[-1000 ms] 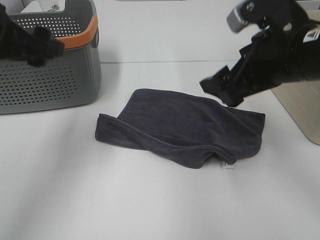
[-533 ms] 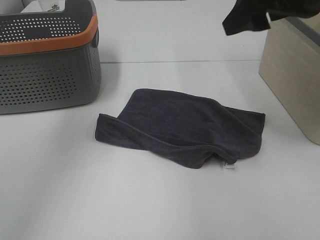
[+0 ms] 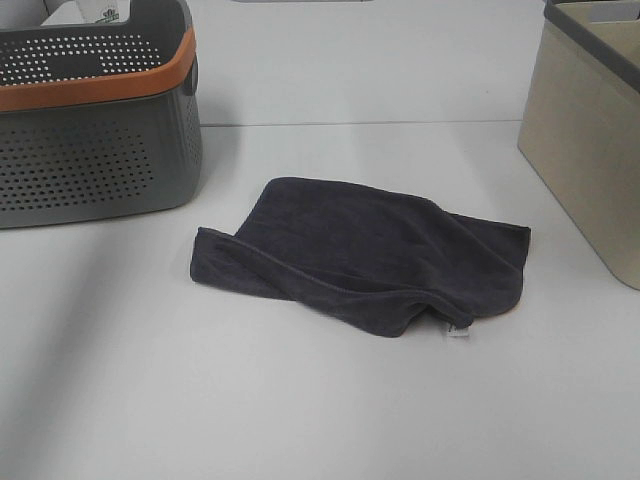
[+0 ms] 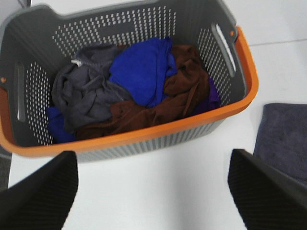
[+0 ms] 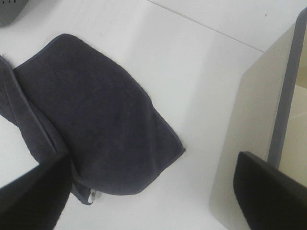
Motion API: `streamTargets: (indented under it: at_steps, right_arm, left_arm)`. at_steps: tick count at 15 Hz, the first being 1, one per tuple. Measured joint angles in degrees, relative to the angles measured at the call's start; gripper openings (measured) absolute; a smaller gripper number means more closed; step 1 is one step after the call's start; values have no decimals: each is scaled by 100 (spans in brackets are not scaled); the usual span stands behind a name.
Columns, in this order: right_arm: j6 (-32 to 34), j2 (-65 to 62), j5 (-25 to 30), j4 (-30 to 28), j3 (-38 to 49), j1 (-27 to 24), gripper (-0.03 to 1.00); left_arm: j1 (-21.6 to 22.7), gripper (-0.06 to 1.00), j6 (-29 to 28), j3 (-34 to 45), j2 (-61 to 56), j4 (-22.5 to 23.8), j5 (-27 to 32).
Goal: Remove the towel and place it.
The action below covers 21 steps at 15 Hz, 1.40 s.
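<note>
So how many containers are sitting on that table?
2: a grey basket with an orange rim at the far left, and a beige bin at the right edge. The towel lies between them.

Grey basket (image 3: 95, 150), clothes (image 4: 139, 86) inside; beige bin (image 3: 590, 150).

Lab-style test setup, bare white table (image 3: 300, 420), laundry basket (image 3: 100, 150), beige bin (image 3: 585, 160)

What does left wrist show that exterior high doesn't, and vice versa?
Only left wrist: the inside of the gray basket, holding a blue cloth, brown cloth and gray garment, plus the left tool, open and empty.
Only exterior high: the whole towel lying rumpled on the table, its white tag, and the beige bin.
Both: the basket's orange rim and the towel, apart from the basket.
</note>
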Motion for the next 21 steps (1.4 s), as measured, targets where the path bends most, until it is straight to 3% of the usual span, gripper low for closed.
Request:
streamTargets:
  at_steps: [3, 5, 8, 16, 21]
  right_arm:
    - [6, 92, 407, -69, -195, 0, 88]
    - [0, 92, 481, -160, -195, 0, 87]
    - [0, -115, 481, -149, 132, 0, 86]
    - [6, -1896, 447, 11, 2303, 0, 85]
    - [6, -3375, -189, 315, 4057, 0, 85]
  left_arm:
    - [418, 79, 0, 0, 0, -292, 590]
    - [670, 79, 0, 132, -132, -321, 625]
    - [676, 79, -46, 802, -733, -292, 625]
    - [676, 78, -132, 3650, -3123, -103, 630]
    - [676, 78, -132, 5145, -5294, -103, 487]
